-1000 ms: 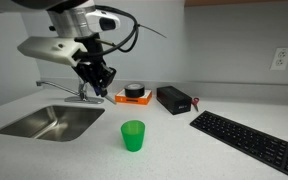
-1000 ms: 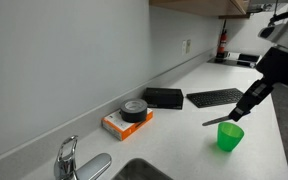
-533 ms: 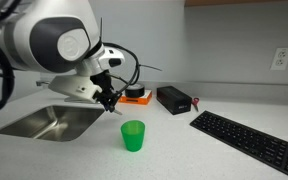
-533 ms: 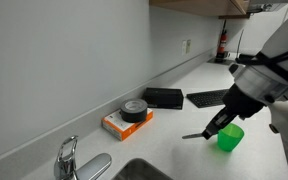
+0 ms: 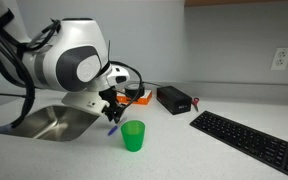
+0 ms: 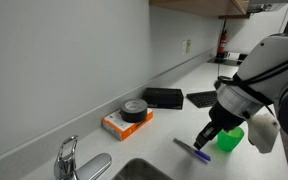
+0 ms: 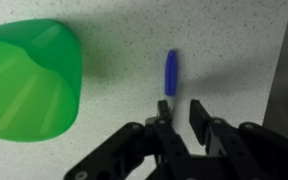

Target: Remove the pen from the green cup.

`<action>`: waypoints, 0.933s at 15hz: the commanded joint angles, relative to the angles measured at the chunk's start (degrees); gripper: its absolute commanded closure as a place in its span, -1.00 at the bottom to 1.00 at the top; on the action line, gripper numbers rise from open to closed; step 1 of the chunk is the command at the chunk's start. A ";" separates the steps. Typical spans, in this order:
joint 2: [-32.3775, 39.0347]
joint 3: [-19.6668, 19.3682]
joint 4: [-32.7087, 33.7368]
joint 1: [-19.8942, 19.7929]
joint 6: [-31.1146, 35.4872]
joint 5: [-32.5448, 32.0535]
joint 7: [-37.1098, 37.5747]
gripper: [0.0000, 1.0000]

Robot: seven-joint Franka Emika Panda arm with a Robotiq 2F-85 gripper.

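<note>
The pen is a long grey stick with a blue cap, lying flat on the speckled counter, outside the green cup. My gripper is open, and the pen runs on beneath its left fingertip. In both exterior views the gripper hangs low over the counter beside the green cup. The pen lies on the counter under it. The arm partly hides the cup in an exterior view.
A steel sink with a faucet is beside the gripper. An orange box with a tape roll, a black box and a black keyboard stand further along the counter.
The gripper has come down from above the cup to the counter beside it, carrying the pen. The pen now lies on the counter and the jaws are open.
</note>
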 commanded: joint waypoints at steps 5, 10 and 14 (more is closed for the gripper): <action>1.25 -0.02 3.13 -0.02 -6.07 1.01 0.01 -0.81; 1.05 0.09 4.41 0.11 -9.45 1.82 -0.11 -1.00; 0.88 -0.03 3.28 -0.05 -7.73 0.01 -0.02 -1.00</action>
